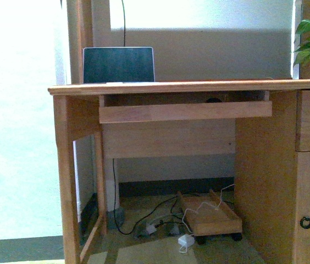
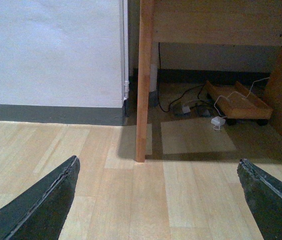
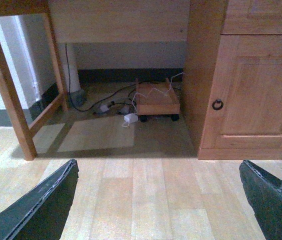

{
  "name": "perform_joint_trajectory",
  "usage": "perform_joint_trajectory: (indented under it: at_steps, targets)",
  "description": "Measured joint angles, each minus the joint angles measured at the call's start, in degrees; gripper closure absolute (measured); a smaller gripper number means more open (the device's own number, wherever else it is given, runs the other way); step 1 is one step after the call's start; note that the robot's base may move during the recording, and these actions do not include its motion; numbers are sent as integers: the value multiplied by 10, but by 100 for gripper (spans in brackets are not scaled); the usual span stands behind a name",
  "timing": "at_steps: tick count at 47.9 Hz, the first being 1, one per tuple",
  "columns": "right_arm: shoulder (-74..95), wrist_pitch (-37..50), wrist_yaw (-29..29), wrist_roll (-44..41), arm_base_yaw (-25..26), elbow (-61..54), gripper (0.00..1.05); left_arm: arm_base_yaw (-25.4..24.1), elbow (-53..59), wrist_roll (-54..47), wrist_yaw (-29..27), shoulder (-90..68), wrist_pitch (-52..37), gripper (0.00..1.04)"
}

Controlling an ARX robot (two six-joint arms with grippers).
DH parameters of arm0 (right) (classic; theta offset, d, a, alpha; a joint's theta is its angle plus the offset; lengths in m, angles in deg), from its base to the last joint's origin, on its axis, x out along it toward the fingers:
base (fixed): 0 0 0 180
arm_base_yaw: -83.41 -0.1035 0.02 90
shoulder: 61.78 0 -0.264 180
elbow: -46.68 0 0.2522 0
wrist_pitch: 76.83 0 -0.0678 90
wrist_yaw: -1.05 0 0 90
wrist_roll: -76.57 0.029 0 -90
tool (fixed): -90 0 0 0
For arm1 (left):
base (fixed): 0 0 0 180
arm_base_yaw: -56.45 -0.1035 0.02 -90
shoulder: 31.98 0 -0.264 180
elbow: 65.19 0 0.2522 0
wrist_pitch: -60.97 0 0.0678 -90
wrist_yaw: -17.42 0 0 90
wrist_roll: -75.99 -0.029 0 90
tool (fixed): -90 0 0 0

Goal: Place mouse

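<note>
Mouse (image 1: pixel 214 100) prob. sits in the pull-out shelf (image 1: pixel 185 111) of the desk (image 1: pixel 171 87). L gripper (image 2: pixel 158 160) & R gripper (image 3: pixel 158 162): low before desk, spread wide, empty, prob. ready to grab.

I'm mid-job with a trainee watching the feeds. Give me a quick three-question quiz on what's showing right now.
1. Fill in: the fingers of the left gripper and right gripper stand ____, with nothing between them.
2. True or false: the laptop stands open on the desk.
3. The small dark dome, probably the mouse, shows:
A. just behind the pull-out tray's front board
B. beside the laptop on the desk
C. between the right gripper's fingers

Key: 1 open; 2 true; 3 A
</note>
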Motion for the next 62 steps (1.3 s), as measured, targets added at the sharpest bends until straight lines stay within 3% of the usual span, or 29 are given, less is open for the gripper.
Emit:
perform_joint_trajectory:
  at_steps: [62]
  targets:
    - [0, 0, 0, 0, 0, 0, 7, 0, 0, 0, 0, 0, 0, 8]
